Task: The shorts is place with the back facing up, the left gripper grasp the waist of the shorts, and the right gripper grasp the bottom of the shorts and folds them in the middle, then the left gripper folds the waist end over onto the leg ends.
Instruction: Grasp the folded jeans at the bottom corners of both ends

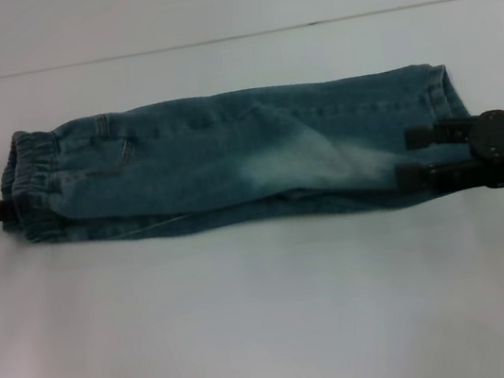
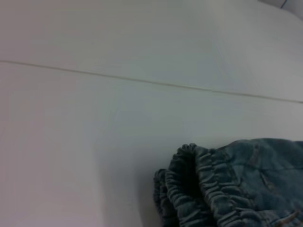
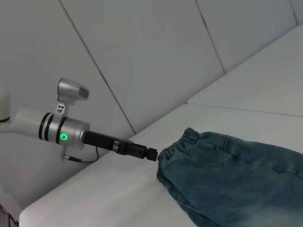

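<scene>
Faded blue-green denim shorts (image 1: pixel 228 159) lie folded lengthwise into a long narrow band across a white counter (image 1: pixel 273 320), in the head view. The gathered elastic waist (image 1: pixel 33 185) is at the robot's left end, and the bottom of the shorts (image 1: pixel 438 92) is at the right end. The left hand (image 1: pixel 1 211) reaches in from the left edge and meets the waist; whether its fingers are closed on the fabric cannot be told. The right hand (image 1: pixel 415 155) hovers over the leg end with its two black fingers spread apart, one above the other, above the denim. In the right wrist view, the left hand's tip (image 3: pixel 150 154) touches the ruffled waistband
</scene>
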### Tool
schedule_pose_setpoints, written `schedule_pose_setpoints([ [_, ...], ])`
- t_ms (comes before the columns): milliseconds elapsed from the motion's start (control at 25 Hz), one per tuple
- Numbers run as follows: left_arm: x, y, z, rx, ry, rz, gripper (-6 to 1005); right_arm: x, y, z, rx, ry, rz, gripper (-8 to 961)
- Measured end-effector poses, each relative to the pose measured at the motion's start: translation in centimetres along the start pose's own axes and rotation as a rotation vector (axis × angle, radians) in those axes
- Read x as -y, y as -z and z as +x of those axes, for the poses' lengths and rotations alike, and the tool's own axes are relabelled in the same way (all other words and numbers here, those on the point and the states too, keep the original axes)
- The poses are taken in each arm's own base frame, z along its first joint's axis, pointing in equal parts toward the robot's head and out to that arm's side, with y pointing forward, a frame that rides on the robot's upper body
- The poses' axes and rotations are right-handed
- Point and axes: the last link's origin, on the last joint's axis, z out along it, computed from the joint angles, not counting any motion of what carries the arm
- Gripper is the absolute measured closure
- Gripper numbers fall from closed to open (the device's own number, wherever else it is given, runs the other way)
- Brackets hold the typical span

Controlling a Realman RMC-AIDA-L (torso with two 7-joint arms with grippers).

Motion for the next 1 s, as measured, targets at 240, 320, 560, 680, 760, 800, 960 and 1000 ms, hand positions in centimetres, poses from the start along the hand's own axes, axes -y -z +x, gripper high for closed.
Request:
schedule_pose_setpoints([
  [240,-0.6,-1.9,0.2,0.035,-0.123,0.058,64,0.2,-0.7,0.4,-0.005,-0.019,0.016,7],
  [320,-0.8,-2.3,0.2,0.041,-0.141,0.067,64,0.2,-0.9,0.5,-0.008,-0.024,0.020,7],
  [560,-1.1,-3.3,0.2,0.059,-0.162,0.068,65,0.4,-1.2,0.9,-0.006,-0.041,0.028,6],
  [680,-1.1,-3.8,0.0,0.071,-0.172,0.078,66,0.5,-1.4,1.0,-0.004,-0.042,0.040,6],
  [760,-1.2,-3.9,0.0,0.075,-0.179,0.076,66,0.6,-1.5,1.0,-0.004,-0.044,0.048,6],
  [800,-1.2,-3.9,0.1,0.076,-0.184,0.073,66,0.6,-1.6,1.1,-0.003,-0.045,0.049,6],
  [960,-1.1,-3.5,0.2,0.062,-0.196,0.084,129,0.6,-1.7,1.1,-0.002,-0.048,0.048,7],
  [1000,-1.1,-3.4,0.2,0.060,-0.199,0.085,145,0.7,-1.8,1.2,-0.002,-0.049,0.050,7],
])
